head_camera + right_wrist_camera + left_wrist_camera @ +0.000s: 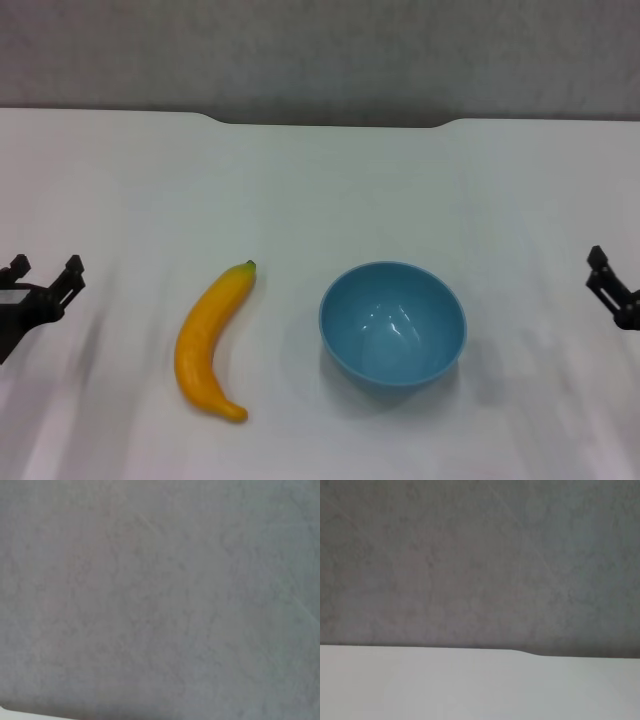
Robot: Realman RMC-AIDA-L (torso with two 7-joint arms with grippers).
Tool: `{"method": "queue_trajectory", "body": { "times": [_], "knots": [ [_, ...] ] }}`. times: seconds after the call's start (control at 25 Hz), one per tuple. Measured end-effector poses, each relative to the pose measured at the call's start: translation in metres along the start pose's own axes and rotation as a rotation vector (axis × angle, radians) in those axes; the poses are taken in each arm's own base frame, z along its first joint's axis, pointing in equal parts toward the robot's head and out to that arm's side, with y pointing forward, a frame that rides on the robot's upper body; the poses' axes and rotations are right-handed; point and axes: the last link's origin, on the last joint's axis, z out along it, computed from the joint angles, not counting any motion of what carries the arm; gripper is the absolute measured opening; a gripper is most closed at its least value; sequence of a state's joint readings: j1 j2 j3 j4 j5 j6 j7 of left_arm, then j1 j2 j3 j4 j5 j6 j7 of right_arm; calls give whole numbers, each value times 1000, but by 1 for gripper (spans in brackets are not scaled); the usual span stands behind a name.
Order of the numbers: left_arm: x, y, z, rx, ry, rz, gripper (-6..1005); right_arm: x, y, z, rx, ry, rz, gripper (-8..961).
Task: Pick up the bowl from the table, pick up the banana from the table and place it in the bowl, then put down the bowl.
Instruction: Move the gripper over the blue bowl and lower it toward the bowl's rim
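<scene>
Resting upright near the table's (320,180) centre, the bowl (392,322) sat empty, with the banana (210,340) lying just beside it at 9 o'clock, stem tip pointing to 12. The left gripper (44,272) hung at the far 9 o'clock edge, fingers spread and holding nothing; the right gripper (610,282) waited at 3 o'clock, also open. Judging by its glossy, sloping wall, the bowl risked slipping or tipping if pinched off-centre at the rim.

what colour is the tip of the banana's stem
Dark green, on the banana's far end; the head view shows it best.
</scene>
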State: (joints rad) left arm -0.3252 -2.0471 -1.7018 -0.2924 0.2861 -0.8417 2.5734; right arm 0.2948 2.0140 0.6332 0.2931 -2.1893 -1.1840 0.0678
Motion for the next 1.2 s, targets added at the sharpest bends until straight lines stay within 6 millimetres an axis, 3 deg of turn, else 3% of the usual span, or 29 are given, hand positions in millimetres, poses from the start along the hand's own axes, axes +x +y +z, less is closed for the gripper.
{"method": "queue_trajectory", "body": {
  "times": [0.28, 0.56, 0.92, 1.2],
  "knots": [
    [12, 11, 2, -68, 30, -18, 755, -2, 7, 6, -18, 7, 21, 877],
    [48, 31, -1, -83, 30, 29, 755, -8, 14, 20, -49, 34, 64, 878],
    [73, 56, 5, 118, -156, 108, 756, -28, 12, 58, -93, 323, 165, 878],
    [89, 69, 7, 210, -286, 144, 755, -55, 39, 84, -183, 592, 33, 861]
  ]
}}
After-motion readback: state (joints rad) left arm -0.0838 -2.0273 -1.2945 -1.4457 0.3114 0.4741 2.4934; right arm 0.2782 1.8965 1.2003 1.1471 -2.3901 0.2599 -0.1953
